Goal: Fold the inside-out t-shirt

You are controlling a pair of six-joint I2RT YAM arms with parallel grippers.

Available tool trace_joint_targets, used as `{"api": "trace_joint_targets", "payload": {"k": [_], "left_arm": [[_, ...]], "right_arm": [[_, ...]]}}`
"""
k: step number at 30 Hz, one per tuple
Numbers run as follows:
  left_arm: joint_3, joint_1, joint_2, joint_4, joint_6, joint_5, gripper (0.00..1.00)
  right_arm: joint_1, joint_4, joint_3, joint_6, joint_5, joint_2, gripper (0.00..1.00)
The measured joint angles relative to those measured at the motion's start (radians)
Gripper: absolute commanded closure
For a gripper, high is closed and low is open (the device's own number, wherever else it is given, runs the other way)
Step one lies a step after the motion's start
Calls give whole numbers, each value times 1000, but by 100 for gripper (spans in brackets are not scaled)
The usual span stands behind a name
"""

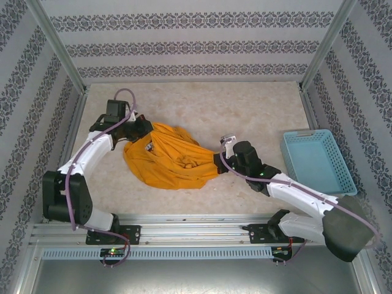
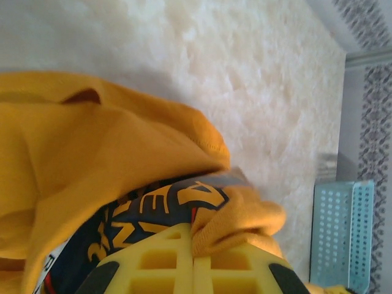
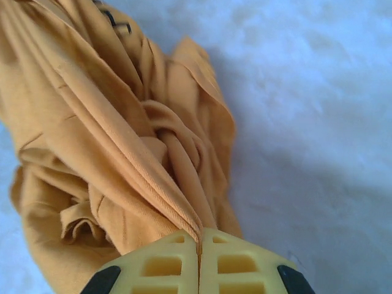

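Top external view shows the inside-out t-shirt [image 1: 166, 160] lying in a bunched heap near the middle of the table [image 1: 257, 110], right between the two hands. The left hand [image 1: 139, 130] is at the shirt's far left end. The right hand [image 1: 215, 164] is at its near right end. So the shirt's long way runs on a slant from one hand to the other. Neither hand has to reach, because both touch the cloth.

Left wrist view shows the left hand shut tight on a fold of orange cloth. A dark print with orange letters peeks out from under that fold.

Right wrist view shows the right hand shut on a twisted, rope-like end of the shirt. The cloth fans out away from it.

I think the next move is to let go of the cloth, right hand first, and regrasp it nearer the middle. The twist by the right hand may stop it from spreading. The blue basket [image 1: 315, 160] sits well off to the right, out of the way.
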Motion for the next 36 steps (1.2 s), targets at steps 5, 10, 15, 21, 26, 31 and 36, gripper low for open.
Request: {"api": "trace_joint_targets", "payload": {"k": [5, 10, 15, 21, 26, 31, 36], "left_arm": [[26, -101, 72, -6, 39, -32, 100], [40, -134, 66, 0, 63, -42, 100], [39, -134, 36, 1, 74, -51, 100], [21, -134, -10, 2, 81, -62, 79], [-3, -139, -61, -40, 93, -128, 52], [-55, -249, -155, -80, 116, -239, 33], [-127, -432, -253, -76, 116, -336, 22]], "right_arm": [[-12, -97, 86, -10, 27, 40, 39], [-18, -143, 265, -47, -5, 117, 31], [-8, -143, 418, -67, -98, 293, 29], [45, -192, 553, -82, -153, 515, 57], [50, -231, 582, -86, -169, 564, 99], [48, -243, 575, -65, -157, 473, 100], [48, -214, 560, 11, -145, 316, 100]]}}
